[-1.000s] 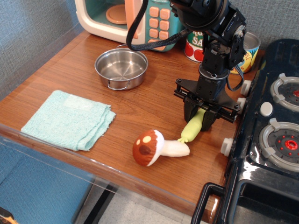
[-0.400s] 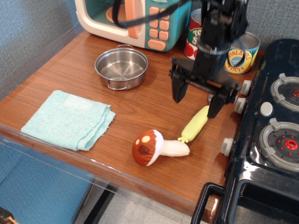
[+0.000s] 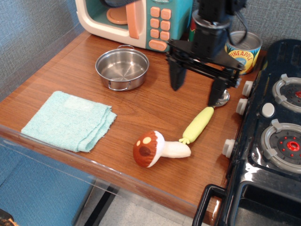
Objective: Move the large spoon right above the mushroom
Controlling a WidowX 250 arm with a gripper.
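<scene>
The large spoon (image 3: 198, 124) lies on the wooden table, its yellow-green handle pointing down-left and its silver bowl partly hidden behind my right finger. The handle's end almost touches the stem of the mushroom (image 3: 157, 149), which lies on its side near the front edge, its reddish-brown cap to the left. My gripper (image 3: 196, 84) is open wide and empty, raised above the table over the spoon's upper end.
A steel pot (image 3: 122, 68) stands at the back left. A folded teal cloth (image 3: 68, 120) lies at the front left. A toy microwave (image 3: 134, 19) and two cans (image 3: 242, 49) stand at the back. A dark toy stove (image 3: 270, 136) borders the right side.
My gripper let go of the spoon's handle, opened wide and rose up and back. The spoon now lies free on the table beside the mushroom.
</scene>
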